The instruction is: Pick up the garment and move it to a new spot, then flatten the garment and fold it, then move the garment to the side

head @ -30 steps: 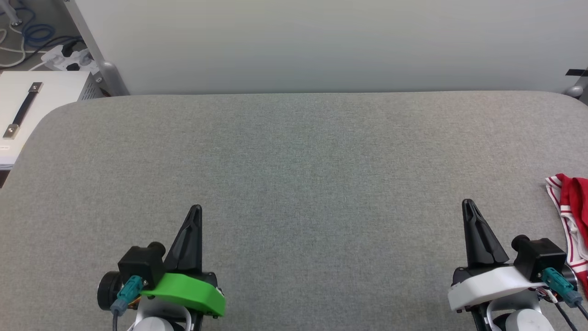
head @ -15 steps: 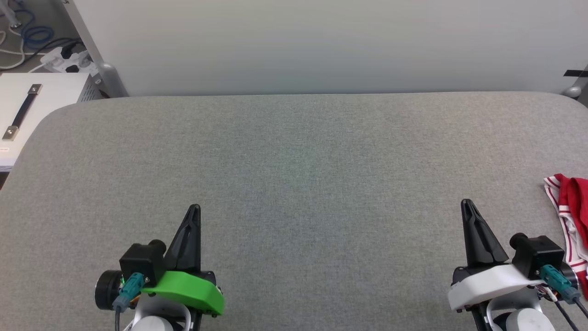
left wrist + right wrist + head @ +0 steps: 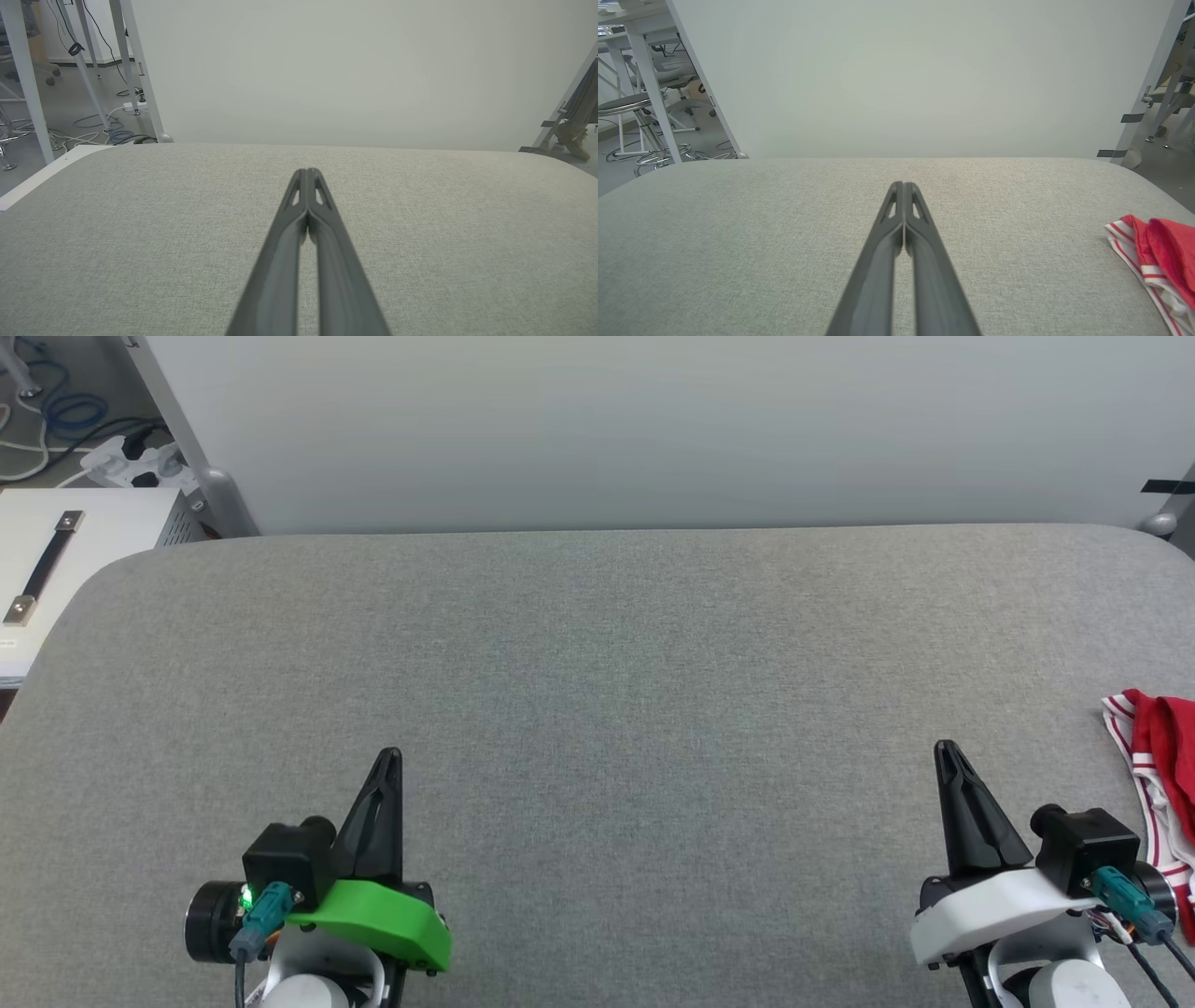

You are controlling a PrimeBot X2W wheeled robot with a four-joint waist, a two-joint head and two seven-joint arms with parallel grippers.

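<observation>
1. This is looking like a robotics lab or test bay: a grey fabric-covered worktop (image 3: pixel 597 644) is standing before a plain white partition panel (image 3: pixel 653 429).
2. A power strip (image 3: pixel 140 462) and loose cables (image 3: pixel 70 406) are lying on the floor behind it.
3. Chrome-based stools (image 3: pixel 630 103) and white frame legs (image 3: pixel 27 79) are standing around.

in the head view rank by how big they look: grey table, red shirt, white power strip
1. grey table
2. red shirt, partly out of frame
3. white power strip, farther off, true size unsure
</observation>
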